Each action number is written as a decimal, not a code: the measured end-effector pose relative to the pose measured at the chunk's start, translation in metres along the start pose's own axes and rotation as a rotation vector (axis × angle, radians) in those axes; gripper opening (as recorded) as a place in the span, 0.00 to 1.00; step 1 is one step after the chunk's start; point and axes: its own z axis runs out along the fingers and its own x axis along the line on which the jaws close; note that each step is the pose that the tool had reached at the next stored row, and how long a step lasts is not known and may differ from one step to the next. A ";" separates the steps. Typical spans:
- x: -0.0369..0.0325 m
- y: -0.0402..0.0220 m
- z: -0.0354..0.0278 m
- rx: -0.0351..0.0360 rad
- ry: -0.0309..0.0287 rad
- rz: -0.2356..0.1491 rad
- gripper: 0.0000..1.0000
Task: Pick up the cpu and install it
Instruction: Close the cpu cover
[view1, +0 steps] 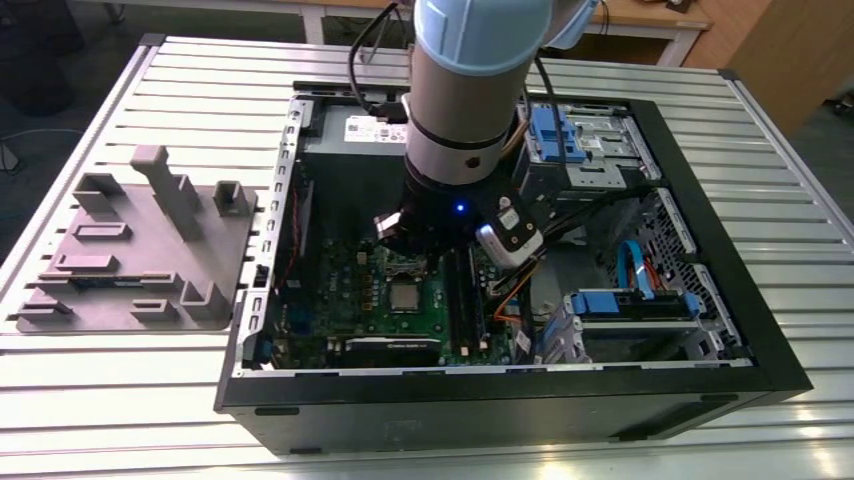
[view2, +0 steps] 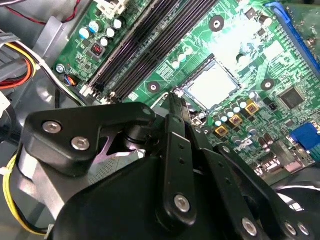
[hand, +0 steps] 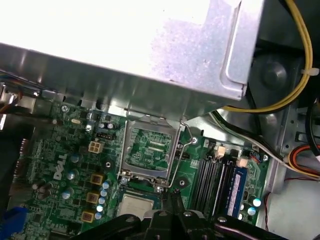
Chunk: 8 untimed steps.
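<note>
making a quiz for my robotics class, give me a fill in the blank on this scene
1. The cpu lies on the ___ board.
2. The gripper hangs inside the computer ___, near the cpu.
3. The grey tray lies outside, at the exterior view's ___.
Missing words: green; case; left.

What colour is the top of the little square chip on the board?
Pale silver-grey; the small flat square cpu shows best in the second wrist view.
</note>
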 end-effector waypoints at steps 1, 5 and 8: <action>0.0000 0.0000 0.0001 -0.0003 0.0006 0.000 0.10; -0.0012 0.0003 0.0008 -0.0024 0.0001 0.000 0.10; -0.0037 0.0012 0.0014 -0.0044 -0.0002 -0.001 0.10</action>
